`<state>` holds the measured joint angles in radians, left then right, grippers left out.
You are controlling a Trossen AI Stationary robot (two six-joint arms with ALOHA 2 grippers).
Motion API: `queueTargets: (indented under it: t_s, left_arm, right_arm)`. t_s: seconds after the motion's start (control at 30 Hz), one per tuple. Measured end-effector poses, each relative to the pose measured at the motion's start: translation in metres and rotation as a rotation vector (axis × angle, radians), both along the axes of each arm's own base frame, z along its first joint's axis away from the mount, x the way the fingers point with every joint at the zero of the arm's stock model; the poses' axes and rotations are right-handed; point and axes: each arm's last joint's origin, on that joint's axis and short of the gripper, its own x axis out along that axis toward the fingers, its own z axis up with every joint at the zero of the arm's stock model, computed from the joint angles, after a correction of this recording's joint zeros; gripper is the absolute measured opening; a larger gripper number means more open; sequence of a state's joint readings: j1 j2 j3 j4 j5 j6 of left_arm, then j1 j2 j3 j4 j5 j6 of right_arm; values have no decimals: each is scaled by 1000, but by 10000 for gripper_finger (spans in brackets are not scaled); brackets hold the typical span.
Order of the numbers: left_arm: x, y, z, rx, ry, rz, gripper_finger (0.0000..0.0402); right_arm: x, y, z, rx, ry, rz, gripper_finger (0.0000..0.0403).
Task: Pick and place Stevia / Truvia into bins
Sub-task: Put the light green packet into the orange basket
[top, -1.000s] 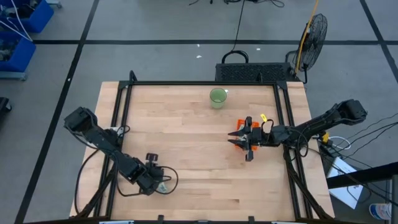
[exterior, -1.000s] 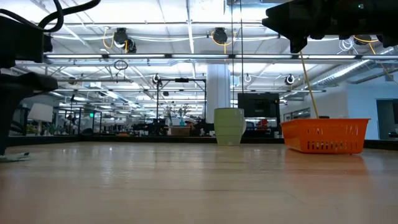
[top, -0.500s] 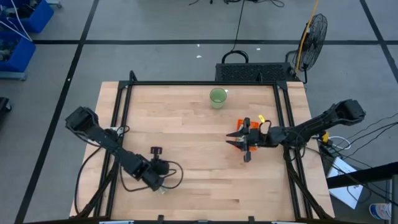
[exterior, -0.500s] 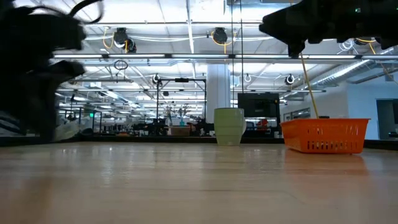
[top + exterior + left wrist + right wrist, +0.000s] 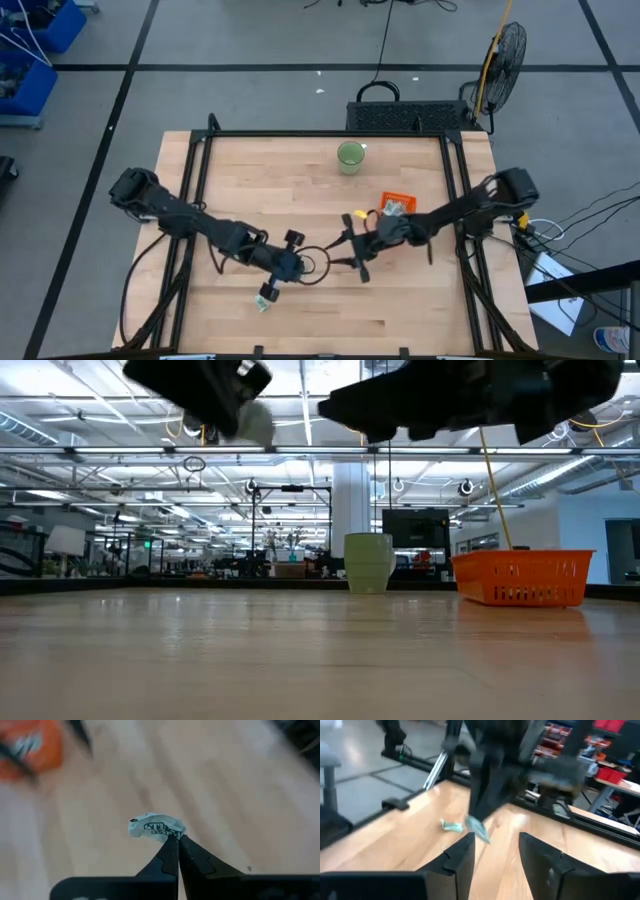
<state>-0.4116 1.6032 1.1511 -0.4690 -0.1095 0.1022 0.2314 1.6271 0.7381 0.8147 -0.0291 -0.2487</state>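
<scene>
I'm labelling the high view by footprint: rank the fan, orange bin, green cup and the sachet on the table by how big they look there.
1. fan, though it stands on the floor, farther from the camera.
2. orange bin.
3. green cup, close to the bin.
4. sachet, smallest.

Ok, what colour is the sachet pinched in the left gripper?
Pale green-white with dark print; the sachet shows best in the left wrist view.

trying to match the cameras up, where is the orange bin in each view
High view: the orange bin sits right of centre on the table, below the green cup.
Low view: the bin stands at the right, right of the cup.
Left wrist view: it is an orange blur in the corner.
Right wrist view: not in it.
Shared landmark: the green cup.
</scene>
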Motion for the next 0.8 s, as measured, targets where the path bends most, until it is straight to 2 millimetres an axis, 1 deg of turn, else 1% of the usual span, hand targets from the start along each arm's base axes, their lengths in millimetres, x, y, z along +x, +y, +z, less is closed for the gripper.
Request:
queueTargets:
  t_s: [0.1,0.2,0.23,0.33,0.4,0.57,0.7,0.8]
  left_arm:
    - [6,1,12,-36,-28,-97,15]
    - [9,3,19,-33,-49,-132,18]
    - [10,4,19,-29,-52,-135,17]
    - [12,10,19,-19,-50,-129,6]
    - [13,13,19,-32,-44,-124,6]
    - [17,17,21,-72,-63,-143,18]
    - [19,17,24,-120,-90,-194,7]
    - [21,20,24,-127,-99,-181,8]
  right_arm:
    - [13,3,-5,-8,-1,2,162]
    - [22,5,-6,3,-14,11,171]
    - [23,6,-6,8,-17,43,173]
    - [26,11,-6,24,-16,155,176]
    - [27,12,-5,29,-19,184,175]
    - [28,11,-3,32,-26,177,174]
    - [28,10,-3,25,-29,138,174]
    - [29,10,-3,25,-25,129,174]
